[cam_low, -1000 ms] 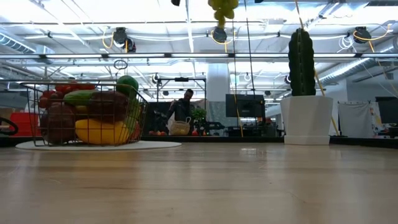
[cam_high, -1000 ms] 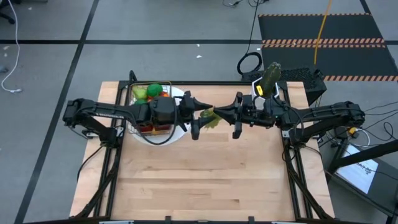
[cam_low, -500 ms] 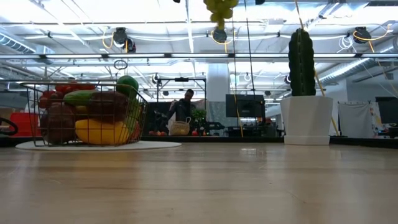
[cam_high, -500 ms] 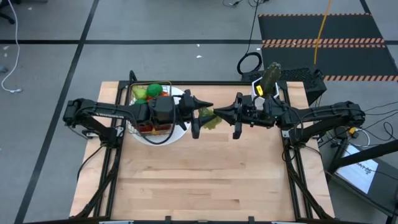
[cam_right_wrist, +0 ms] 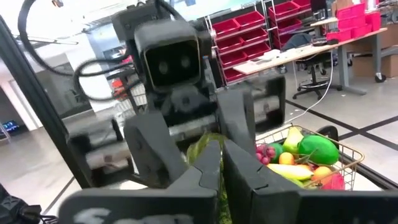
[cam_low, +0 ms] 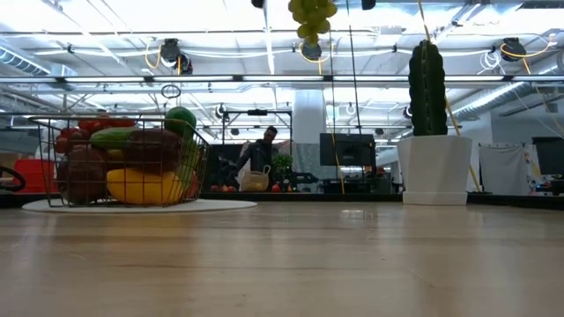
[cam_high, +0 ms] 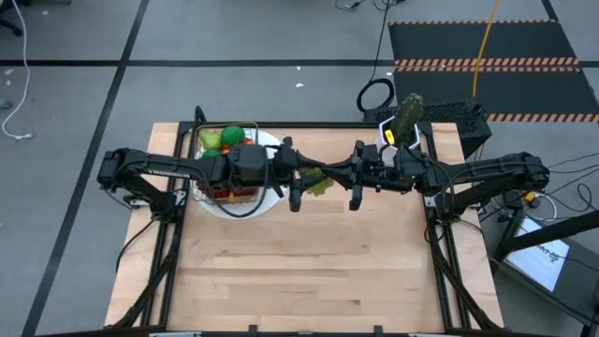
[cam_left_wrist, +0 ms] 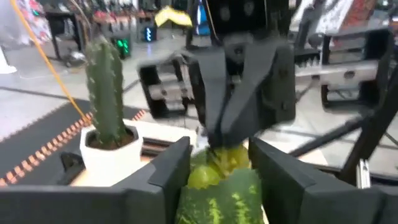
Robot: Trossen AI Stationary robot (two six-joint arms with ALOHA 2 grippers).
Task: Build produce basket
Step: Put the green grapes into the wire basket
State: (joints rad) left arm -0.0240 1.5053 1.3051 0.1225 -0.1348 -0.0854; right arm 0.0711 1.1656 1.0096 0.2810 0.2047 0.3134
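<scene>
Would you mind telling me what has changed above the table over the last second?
The left hand has narrowed its fingers around the green grapes, which the right hand holds shut, high over the table; whether the left one already grips them is unclear. The basket of produce on its plate and the cactus stayed put.

Grey floor (cam_high: 281, 37), red bins (cam_right_wrist: 249, 31), ceiling lights (cam_low: 132, 13).

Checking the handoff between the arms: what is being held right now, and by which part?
The right gripper pinches the green grapes at the stem end, high over the table; the left gripper has its fingers around the bunch's top.
</scene>
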